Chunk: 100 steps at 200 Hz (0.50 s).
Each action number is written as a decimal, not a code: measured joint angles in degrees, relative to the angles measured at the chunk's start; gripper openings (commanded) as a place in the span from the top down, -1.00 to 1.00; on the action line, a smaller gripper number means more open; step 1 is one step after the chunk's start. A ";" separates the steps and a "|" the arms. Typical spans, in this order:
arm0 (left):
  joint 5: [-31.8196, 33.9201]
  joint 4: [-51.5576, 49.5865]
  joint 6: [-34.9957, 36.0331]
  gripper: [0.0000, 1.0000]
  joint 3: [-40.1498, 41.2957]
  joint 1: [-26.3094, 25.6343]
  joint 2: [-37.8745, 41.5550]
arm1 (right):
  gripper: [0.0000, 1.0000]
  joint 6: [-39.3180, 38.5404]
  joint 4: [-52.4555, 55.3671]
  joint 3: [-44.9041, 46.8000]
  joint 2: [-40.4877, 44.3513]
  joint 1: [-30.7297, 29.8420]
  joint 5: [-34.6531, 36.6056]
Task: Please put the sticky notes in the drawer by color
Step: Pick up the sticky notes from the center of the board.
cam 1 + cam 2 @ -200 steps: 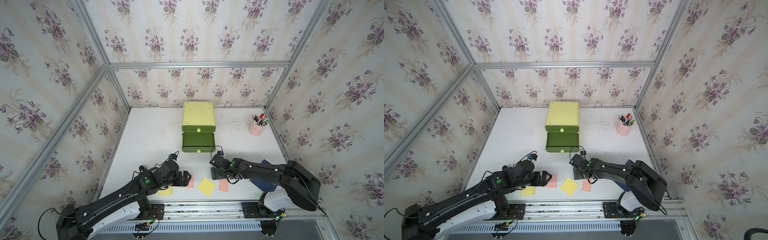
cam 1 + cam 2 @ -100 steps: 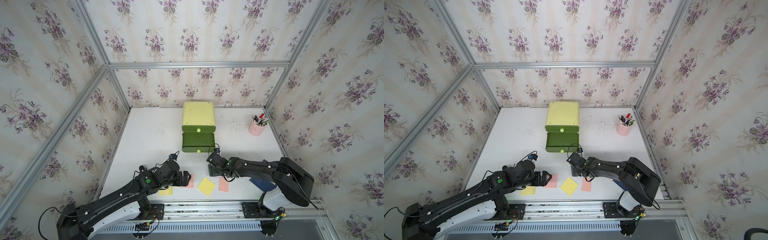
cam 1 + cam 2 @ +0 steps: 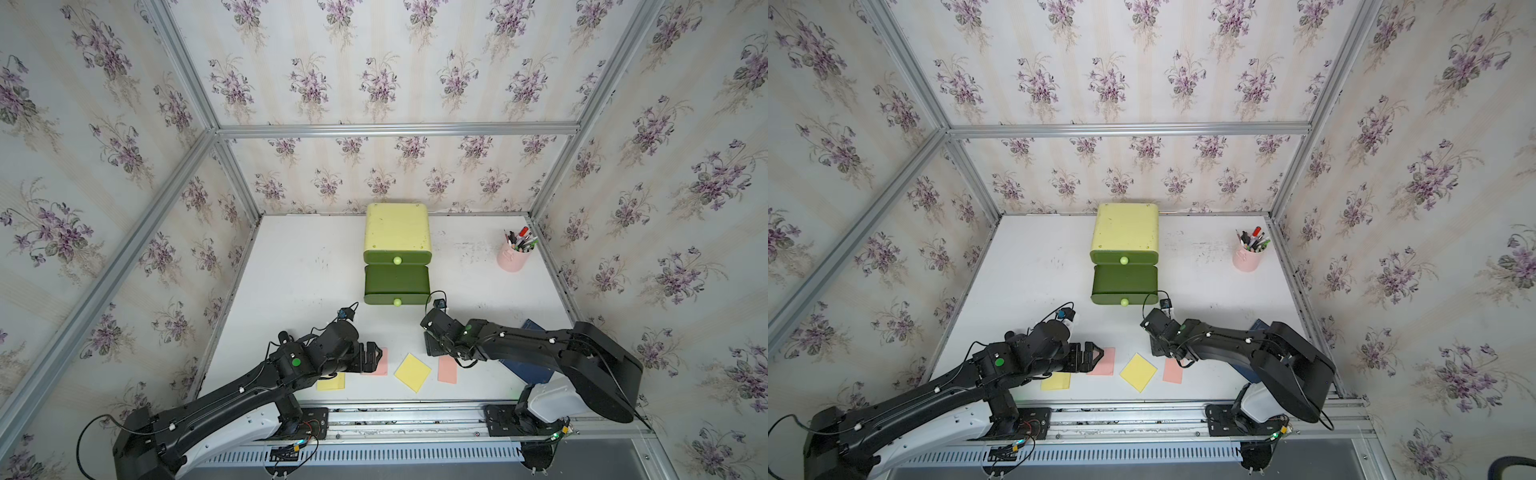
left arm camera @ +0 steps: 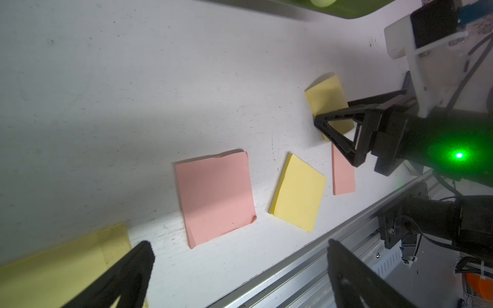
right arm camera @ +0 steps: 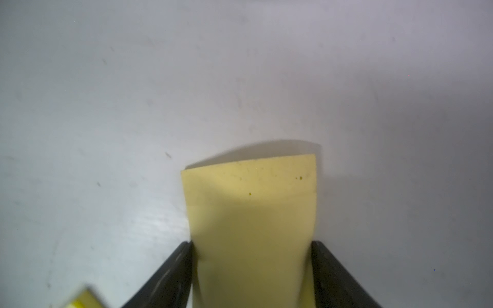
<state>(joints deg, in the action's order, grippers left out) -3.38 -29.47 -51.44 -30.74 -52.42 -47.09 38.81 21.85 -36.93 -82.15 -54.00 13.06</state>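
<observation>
Four notes lie flat along the near table edge: yellow (image 3: 331, 381), pink (image 3: 377, 361), yellow (image 3: 412, 372), pink (image 3: 447, 369). Another yellow note (image 5: 253, 229) curls between black fingers. The green drawer (image 3: 397, 253) stands far centre, its lower tray pulled out.

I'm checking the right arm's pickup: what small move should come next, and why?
Probably finish closing the right gripper: its jaws flank the thin yellow paper sticky note at both edges on the white table, and whether they grip it yet is unclear.
</observation>
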 measured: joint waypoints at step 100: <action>0.76 0.61 0.00 -1.00 -1.27 0.00 0.07 | -0.39 0.66 13.33 -8.02 13.38 0.35 -1.40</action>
<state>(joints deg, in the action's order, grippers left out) -2.61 -28.86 -51.44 -32.01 -52.42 -47.03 39.46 35.18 -44.95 -68.77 -53.65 11.66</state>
